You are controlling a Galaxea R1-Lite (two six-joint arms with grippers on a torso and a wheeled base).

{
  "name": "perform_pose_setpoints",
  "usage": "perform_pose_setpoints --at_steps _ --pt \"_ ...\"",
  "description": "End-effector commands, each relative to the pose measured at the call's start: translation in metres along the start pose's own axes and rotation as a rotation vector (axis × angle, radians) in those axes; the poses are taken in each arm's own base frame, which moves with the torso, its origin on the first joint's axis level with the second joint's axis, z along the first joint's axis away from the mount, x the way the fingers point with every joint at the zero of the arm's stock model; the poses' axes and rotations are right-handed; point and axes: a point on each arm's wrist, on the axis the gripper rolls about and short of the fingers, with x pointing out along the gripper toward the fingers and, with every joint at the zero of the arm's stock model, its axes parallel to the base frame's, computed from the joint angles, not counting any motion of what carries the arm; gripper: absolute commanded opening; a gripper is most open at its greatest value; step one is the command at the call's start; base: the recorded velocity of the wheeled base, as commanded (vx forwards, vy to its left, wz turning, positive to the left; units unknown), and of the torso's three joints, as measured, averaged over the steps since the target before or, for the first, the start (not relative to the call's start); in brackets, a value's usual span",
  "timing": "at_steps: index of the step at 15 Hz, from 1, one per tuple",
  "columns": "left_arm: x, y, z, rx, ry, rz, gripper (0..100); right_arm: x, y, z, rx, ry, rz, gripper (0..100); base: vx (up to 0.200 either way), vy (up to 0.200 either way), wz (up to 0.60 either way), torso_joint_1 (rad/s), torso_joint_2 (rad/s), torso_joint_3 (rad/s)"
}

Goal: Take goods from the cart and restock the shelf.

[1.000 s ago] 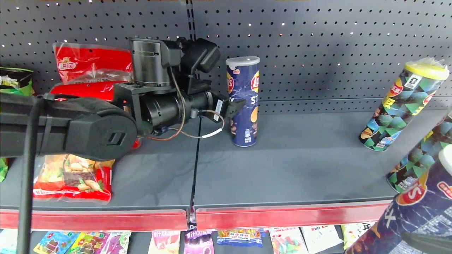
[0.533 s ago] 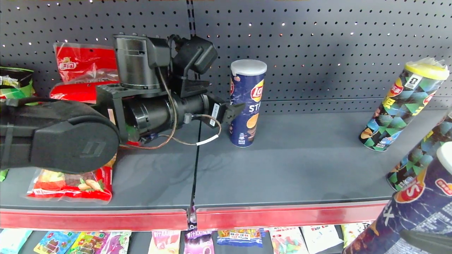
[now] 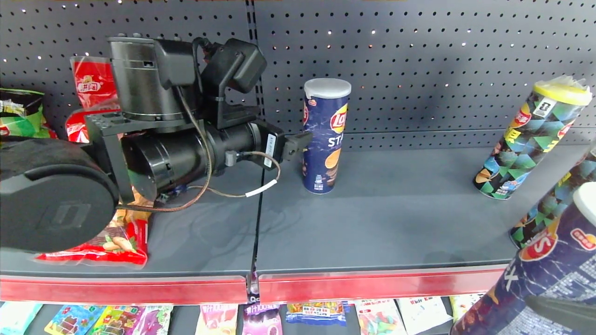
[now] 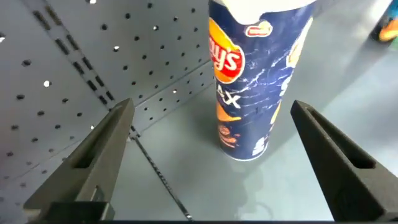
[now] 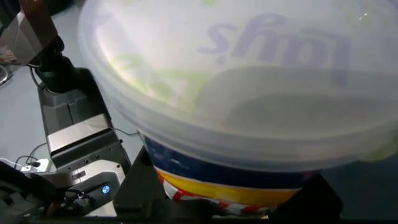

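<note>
A blue chip can [image 3: 326,135] with a white lid stands upright on the grey shelf [image 3: 382,218], close to the pegboard back. My left gripper [image 3: 300,139] hovers just to its left, open. In the left wrist view the can [image 4: 255,81] stands just ahead of the spread fingers [image 4: 93,168], untouched, nearer the right-hand finger. My right gripper [image 5: 227,202] is shut on a second blue chip can [image 3: 535,279], held tilted at the lower right in front of the shelf. Its clear lid [image 5: 236,74] sits close to the right wrist camera.
Two colourful cans [image 3: 531,139] [image 3: 554,204] lean at the shelf's right end. Red snack bags [image 3: 93,79] [image 3: 98,244] and a green bag [image 3: 18,111] lie at the left. The shelf has a red front lip [image 3: 372,284]; sweet packets [image 3: 316,311] hang below.
My left arm has drawn back to the left, away from the blue can, which now stands free and upright. The can in my right gripper has hardly moved.
</note>
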Motion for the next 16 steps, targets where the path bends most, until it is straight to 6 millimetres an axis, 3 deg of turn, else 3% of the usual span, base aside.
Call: perform_pose_setpoints --at_steps 1,9,16 --pt "-0.002 0.0 0.003 0.001 -0.012 0.003 100 0.0 0.0 0.0 0.0 0.0 -0.004 0 0.0 0.0 0.0 0.0 0.0 0.0" --pt "0.001 -0.01 -0.001 -0.001 0.002 -0.036 100 0.0 0.0 0.0 0.0 0.0 -0.004 0 0.0 0.0 0.0 0.0 0.0 0.0" --pt "0.024 -0.014 -0.007 0.0 0.011 -0.087 100 -0.001 0.0 -0.001 -0.001 0.001 -0.004 0 0.0 0.0 0.0 0.0 0.0 0.0"
